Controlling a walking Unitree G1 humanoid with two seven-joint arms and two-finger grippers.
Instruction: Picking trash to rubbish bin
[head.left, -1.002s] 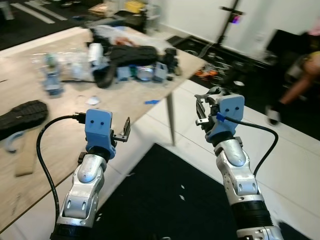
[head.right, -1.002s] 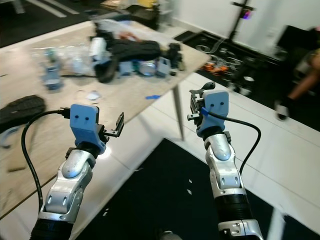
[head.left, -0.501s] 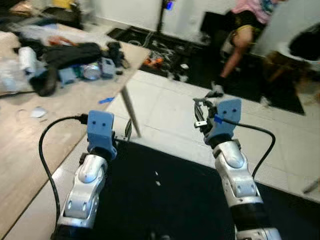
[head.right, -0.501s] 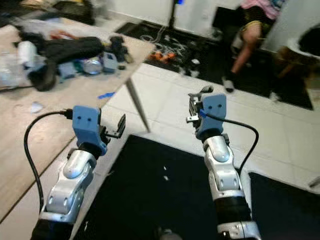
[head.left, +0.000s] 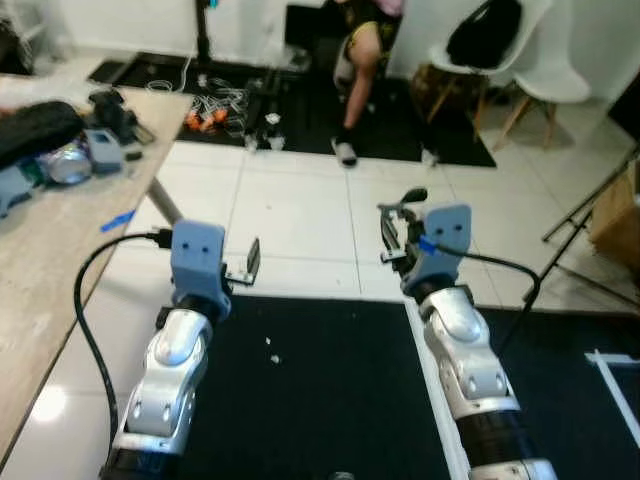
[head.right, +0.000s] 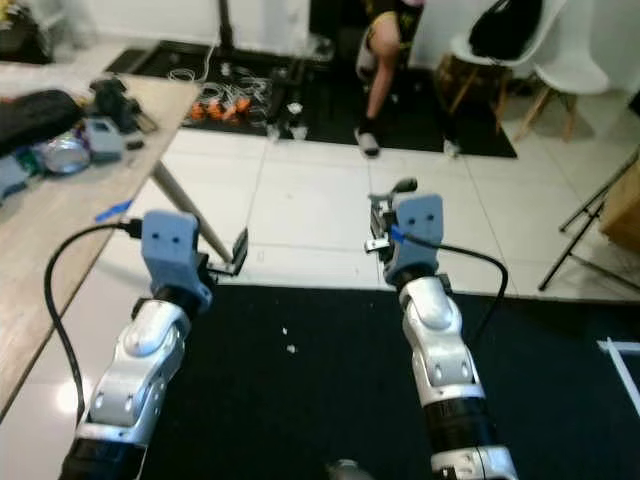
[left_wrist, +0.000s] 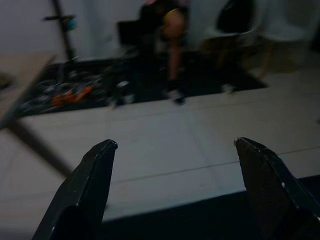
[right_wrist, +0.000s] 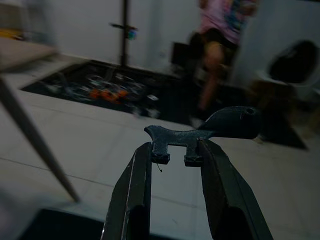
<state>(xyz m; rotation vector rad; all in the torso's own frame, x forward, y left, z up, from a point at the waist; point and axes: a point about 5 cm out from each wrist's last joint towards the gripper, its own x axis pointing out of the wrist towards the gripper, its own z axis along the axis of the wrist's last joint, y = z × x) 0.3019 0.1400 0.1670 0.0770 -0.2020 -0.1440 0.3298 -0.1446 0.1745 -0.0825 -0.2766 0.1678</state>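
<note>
Both silver arms are raised in front of the robot, above a black floor mat (head.left: 320, 390) that borders white floor tiles (head.left: 300, 215).

Left tool (left_wrist: 175, 185): released, its two black fingers (left_wrist: 95, 190) set wide apart with nothing between them, tiles and mat edge visible through the gap. In the head views it sits beyond the blue wrist housing, near the mat's far edge.

Right tool (right_wrist: 175, 157): clenched on a small flat black plastic piece (right_wrist: 205, 132) with a rounded end and a hole, held at the fingertips. In the head view it shows as a dark part sticking up above the right blue housing (head.left: 400, 200).

A light wooden bench (head.left: 60, 240) runs along the robot's left, carrying a jumble of dark gear (head.left: 35, 120), small blue blocks and a shiny can-like object (head.left: 65, 165); details blurred. A scrap of blue tape (head.left: 117, 220) lies near the bench edge.

Further off: tangled cables (head.left: 215, 105) on a dark mat, a person's legs (head.left: 355, 70), a white chair (head.left: 490, 60) with a black bag on it.
</note>
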